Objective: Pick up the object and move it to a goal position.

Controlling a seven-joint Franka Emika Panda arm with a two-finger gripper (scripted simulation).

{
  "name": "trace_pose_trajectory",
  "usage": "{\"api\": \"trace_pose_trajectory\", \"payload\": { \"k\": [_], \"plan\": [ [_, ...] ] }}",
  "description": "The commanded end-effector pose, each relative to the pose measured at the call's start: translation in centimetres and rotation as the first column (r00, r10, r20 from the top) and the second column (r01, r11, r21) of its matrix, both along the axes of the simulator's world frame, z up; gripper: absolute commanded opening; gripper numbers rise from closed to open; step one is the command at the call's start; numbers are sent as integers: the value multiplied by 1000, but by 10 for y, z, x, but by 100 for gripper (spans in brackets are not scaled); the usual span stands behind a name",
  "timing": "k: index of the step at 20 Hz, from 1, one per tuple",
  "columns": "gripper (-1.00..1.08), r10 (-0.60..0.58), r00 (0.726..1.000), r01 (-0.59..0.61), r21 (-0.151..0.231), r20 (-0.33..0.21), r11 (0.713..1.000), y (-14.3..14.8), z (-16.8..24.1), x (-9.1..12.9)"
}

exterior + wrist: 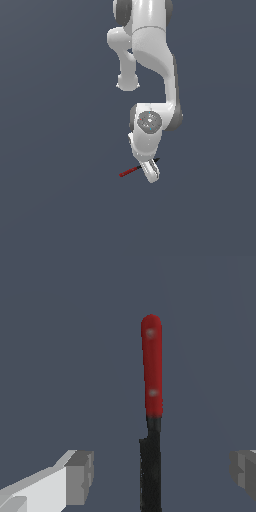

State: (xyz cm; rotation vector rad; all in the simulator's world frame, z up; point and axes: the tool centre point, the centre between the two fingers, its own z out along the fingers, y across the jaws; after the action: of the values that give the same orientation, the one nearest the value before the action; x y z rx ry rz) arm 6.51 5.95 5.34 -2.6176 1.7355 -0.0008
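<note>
Item: one small knife [151,406], red handle with two pale rivets, black pointed blade, lying flat on the plain grey desk [55,200]. End effector [151,172]: lowered directly over the knife with its fingers [75,476] spread wide, one to either side of the blade and well clear of it, gripping nothing. In the exterior view the red handle projects toward that view's left and the black tip shows just past the fingers on its right.

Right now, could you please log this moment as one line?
gripper: open, straddling blade | knife: ungrasped, between fingers | phase: pre-grasp
</note>
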Motion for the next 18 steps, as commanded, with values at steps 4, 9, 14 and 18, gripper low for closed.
{"api": "trace_pose_trajectory", "payload": {
  "k": [4,9,14,18],
  "plan": [
    [100,-3,1000,3,0,-1,1000,0,-24,-1],
    [100,-4,1000,4,0,-1,1000,0,-44,-1],
    [-100,-4,1000,4,0,-1,1000,0,-46,0],
    [-100,-4,1000,4,0,-1,1000,0,-46,0]
  ]
}}
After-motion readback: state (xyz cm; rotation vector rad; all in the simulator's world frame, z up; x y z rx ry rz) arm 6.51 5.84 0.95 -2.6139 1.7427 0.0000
